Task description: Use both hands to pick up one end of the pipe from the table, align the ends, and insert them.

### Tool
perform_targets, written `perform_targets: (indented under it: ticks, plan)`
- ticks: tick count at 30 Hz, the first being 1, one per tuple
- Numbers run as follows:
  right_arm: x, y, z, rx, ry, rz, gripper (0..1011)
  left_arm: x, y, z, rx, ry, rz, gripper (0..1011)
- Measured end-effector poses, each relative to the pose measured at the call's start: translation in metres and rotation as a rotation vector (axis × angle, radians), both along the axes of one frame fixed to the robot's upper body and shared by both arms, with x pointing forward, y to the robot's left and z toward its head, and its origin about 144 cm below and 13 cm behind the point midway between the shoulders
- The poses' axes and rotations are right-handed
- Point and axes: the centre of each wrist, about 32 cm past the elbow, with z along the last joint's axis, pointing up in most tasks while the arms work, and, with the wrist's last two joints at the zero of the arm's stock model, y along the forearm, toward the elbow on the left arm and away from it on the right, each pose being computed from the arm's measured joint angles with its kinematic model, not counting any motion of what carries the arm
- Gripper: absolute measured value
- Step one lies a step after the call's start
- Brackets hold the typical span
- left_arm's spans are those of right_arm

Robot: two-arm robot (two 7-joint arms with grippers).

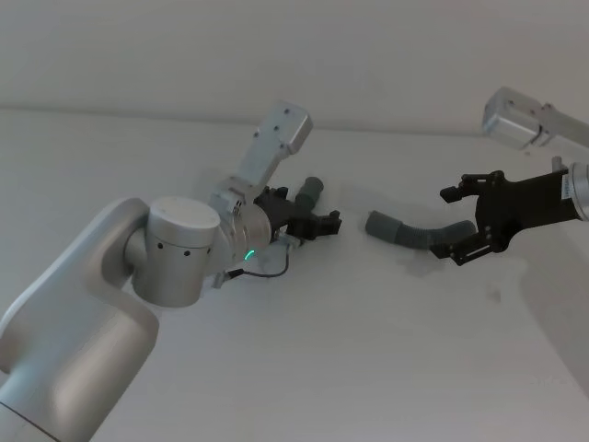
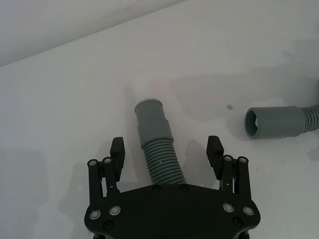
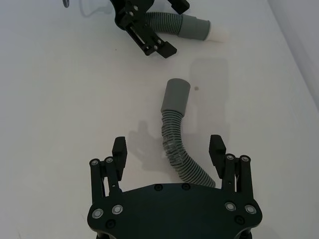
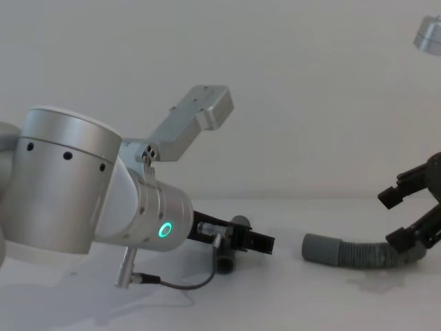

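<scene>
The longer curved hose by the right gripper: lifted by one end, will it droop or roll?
The longer hose, straddled by the right gripper, is ribbed and already bent, so it will probably sag. Its curve likely stops rolling on the table. The smooth cuff may slip more than the ribs.

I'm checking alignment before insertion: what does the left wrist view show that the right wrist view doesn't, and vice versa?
Left wrist alone: the socket's hollow mouth. Right wrist alone: the right gripper open astride the long hose. Both: the left gripper open astride the short hose, the two pieces unjoined, the table.
</scene>
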Motion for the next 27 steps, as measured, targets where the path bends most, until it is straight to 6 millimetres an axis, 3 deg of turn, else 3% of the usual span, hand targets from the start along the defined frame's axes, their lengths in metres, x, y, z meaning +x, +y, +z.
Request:
perform_targets:
  ticks: [27]
  plan:
    - [0.022, 0.023, -0.012, -0.025, 0.084, -0.009, 1002, 0.0, -0.001, 0.0, -0.001, 0.005, 0.002, 1000]
